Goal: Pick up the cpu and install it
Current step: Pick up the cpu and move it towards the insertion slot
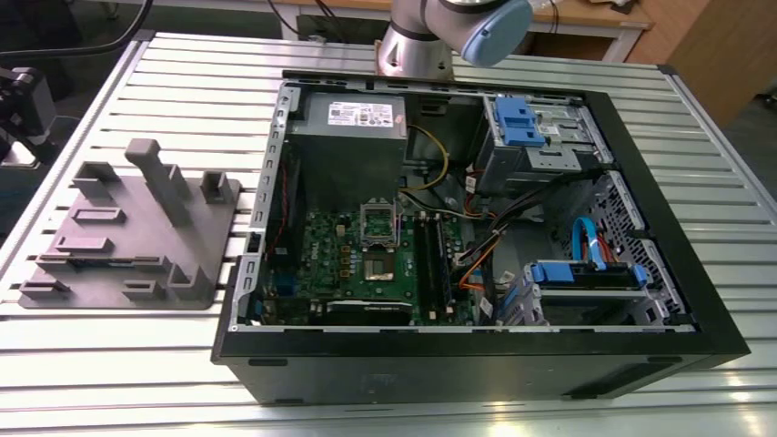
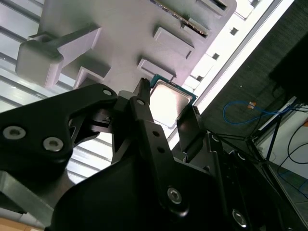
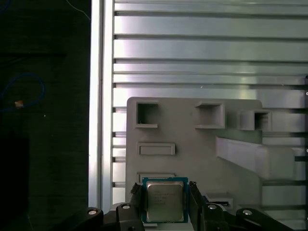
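The pick-up half of the job looks done and the install half has not begun. In the first wrist view the hand [image 3: 164,188] is closed on the cpu [image 3: 165,203]. Its 2 dark fingers [image 3: 136,196] press against opposite edges, and the chip's pale metal top faces the camera. The cpu hangs over the grey tray [image 3: 192,149], and the rim of a shallow pocket shows just behind it. Going by how large the chip looks against the tray, I judge it is held clear of the tray, not resting in it.

The socket [image 1: 380,266] sits on the green circuit board [image 1: 327,264] inside the open computer case [image 1: 461,373], well apart from the tray. The install therefore calls for a level carry across the desk [image 1: 146,55]. After that the chip has to be squared carefully to the socket, since a tilted or turned chip could miss its seat.

The exterior view gives the whole layout: tray on its left, case in the middle, and the arm's base [image 1: 419,41] behind the case. The second wrist view looks up along the fingers at an angle. It shows the chip's green edge, one tall post on the tray and dark floor with cables beyond the desk edge.
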You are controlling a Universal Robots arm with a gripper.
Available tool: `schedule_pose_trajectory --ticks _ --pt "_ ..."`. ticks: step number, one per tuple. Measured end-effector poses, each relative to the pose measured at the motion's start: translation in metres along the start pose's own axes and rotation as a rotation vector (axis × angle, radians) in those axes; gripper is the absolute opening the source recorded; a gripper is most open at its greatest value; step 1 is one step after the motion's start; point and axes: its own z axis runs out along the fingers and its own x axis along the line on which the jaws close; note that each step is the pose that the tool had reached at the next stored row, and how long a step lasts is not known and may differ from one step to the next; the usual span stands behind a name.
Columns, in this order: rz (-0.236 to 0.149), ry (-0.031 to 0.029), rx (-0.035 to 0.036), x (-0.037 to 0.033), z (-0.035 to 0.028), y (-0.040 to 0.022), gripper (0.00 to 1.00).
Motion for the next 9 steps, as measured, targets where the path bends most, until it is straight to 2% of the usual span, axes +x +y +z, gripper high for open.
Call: schedule_pose_trajectory --ticks 2,9 --pt "0.000 -0.0003 -0.0002 -0.0001 -0.0035 0.0002 0.47" --pt "0.000 -0.0004 -0.0002 -0.0006 -0.0224 0.0009 0.47"
